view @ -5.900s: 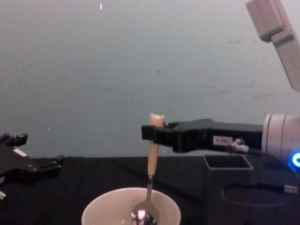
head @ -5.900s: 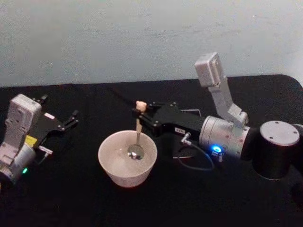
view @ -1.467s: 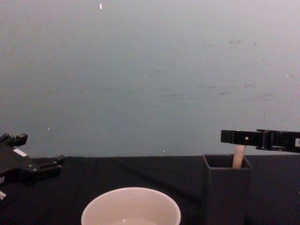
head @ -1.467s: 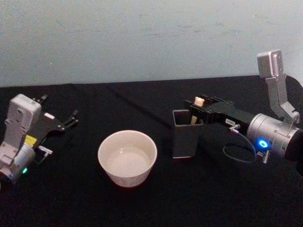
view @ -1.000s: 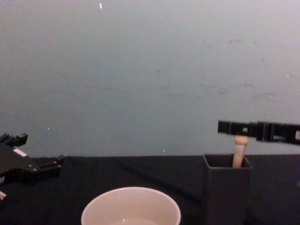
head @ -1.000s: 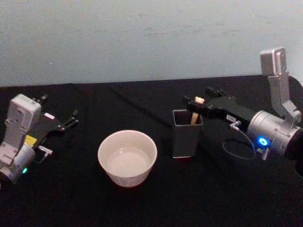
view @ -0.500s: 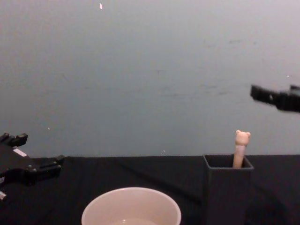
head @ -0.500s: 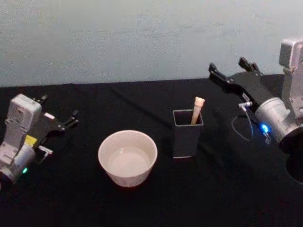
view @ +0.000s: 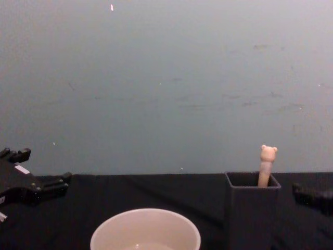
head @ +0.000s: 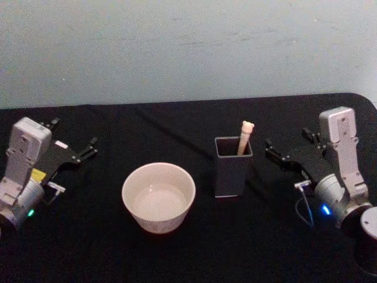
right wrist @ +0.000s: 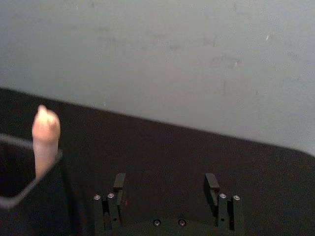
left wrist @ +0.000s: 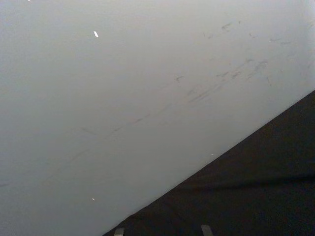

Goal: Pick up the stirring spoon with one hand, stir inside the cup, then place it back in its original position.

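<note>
In dark holder (head: 232, 168), stirring spoon (head: 245, 136) upright, bear-head up

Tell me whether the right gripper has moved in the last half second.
Yes. In the head view the right gripper has dropped from up near the wall and is now above the table, open, just right of the dark holder, which has kept its place with the spoon inside.

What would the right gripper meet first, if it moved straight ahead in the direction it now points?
Probably the dark grey square holder with the bear-topped beige stirring spoon in it. The open right gripper points toward it, beside it. Depth is unclear, so it might pass just behind the holder.
</note>
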